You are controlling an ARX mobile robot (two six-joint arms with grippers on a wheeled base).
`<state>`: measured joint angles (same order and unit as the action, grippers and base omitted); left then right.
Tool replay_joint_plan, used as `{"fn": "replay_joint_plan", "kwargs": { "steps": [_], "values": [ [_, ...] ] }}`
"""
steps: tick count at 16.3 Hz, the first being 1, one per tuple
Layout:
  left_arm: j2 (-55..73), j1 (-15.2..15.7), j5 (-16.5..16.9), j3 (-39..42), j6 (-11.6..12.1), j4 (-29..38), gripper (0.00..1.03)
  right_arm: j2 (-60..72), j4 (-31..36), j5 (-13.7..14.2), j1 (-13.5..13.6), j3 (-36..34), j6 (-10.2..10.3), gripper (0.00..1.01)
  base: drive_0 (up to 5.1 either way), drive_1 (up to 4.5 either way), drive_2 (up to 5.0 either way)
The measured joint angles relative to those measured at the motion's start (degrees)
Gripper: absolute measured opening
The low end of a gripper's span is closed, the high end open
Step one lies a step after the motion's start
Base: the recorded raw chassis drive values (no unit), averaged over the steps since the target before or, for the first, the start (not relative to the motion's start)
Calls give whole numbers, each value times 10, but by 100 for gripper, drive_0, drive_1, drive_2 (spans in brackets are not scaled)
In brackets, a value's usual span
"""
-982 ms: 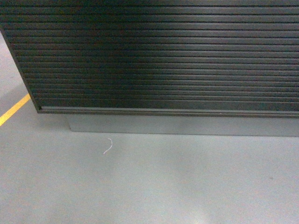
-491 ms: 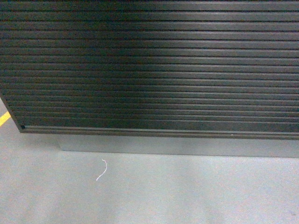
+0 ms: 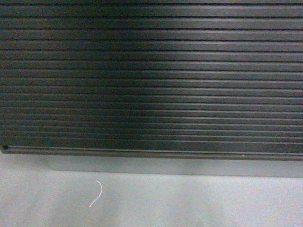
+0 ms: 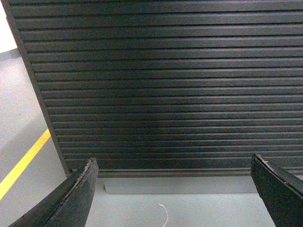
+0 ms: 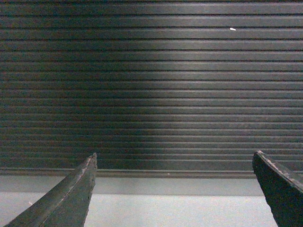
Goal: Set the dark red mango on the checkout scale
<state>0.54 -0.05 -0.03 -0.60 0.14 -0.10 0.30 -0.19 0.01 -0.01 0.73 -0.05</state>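
Checkout [image 3: 151, 80] ribbed front fills views; both grippers (left [image 4: 175, 189], right [image 5: 175, 189]) spread wide, empty.

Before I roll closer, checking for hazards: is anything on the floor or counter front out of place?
One small oddity: a thin white curled strand lies loose on the grey floor, just before the dark ribbed checkout front. The panel itself looks undamaged.

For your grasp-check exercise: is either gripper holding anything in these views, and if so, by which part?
Nothing is held. The left gripper and the right gripper both have fingers spread wide with only the checkout front and the floor between them. No mango is in view.
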Motion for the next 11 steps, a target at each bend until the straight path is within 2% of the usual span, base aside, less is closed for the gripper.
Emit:
{"fn": "replay_joint_plan", "kwargs": {
  "steps": [11],
  "values": [
    [0, 0, 0, 0, 0, -1, 98, 0, 0, 0, 0, 0, 0, 98, -2, 331, -335]
  ]
}}
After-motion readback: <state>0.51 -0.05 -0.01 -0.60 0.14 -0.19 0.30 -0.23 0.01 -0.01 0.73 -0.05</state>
